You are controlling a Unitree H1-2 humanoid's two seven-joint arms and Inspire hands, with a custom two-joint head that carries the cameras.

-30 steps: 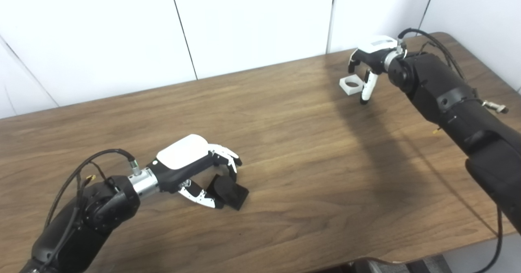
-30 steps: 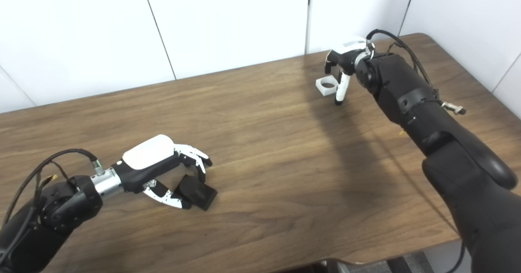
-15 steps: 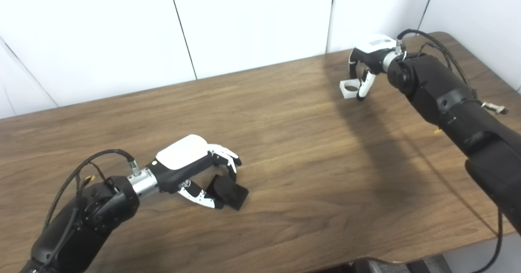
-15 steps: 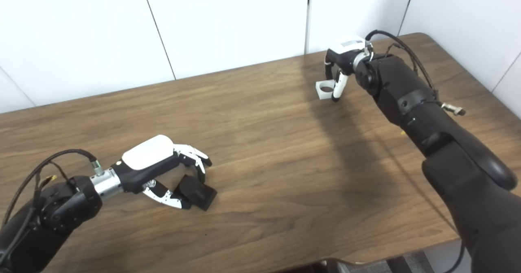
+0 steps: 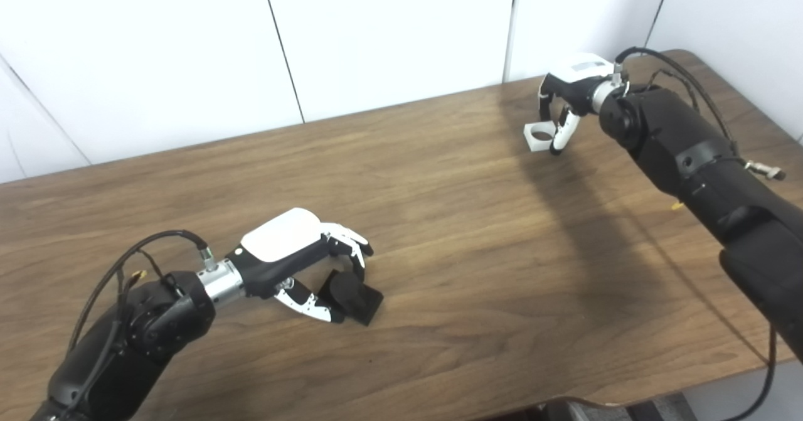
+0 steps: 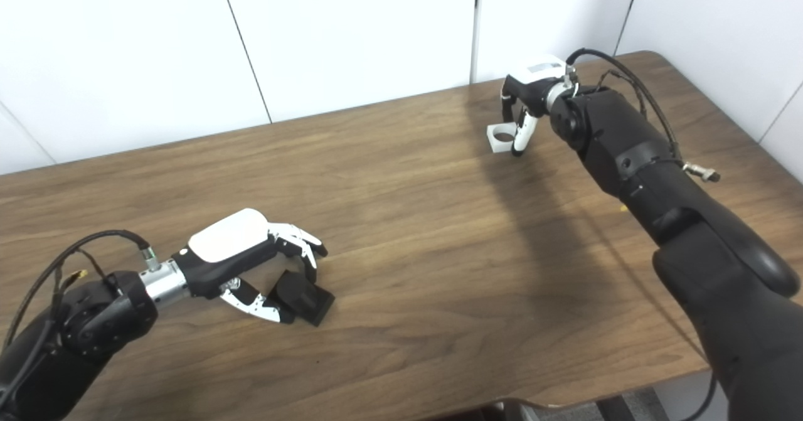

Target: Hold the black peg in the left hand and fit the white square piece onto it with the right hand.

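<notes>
The black peg point(image 5: 351, 295), a short cylinder on a square base, stands on the wooden table point(image 5: 452, 233) at the front left. My left hand point(image 5: 301, 255) is around it, fingers over its top and thumb against its near side. The white square piece point(image 5: 539, 136) with a round hole is at the far right of the table, lying flat with its hole facing up. My right hand point(image 5: 568, 98) is shut on it, fingers behind and thumb in front.
White wall panels stand behind the table's far edge. The table's right edge point(image 5: 746, 101) runs close behind my right arm. A dark chair back point(image 5: 583, 408) shows below the front edge.
My right hand's fingers and thumb closed on the white square piece and turned it a little on the table. The left hand and the black peg have stayed put.
</notes>
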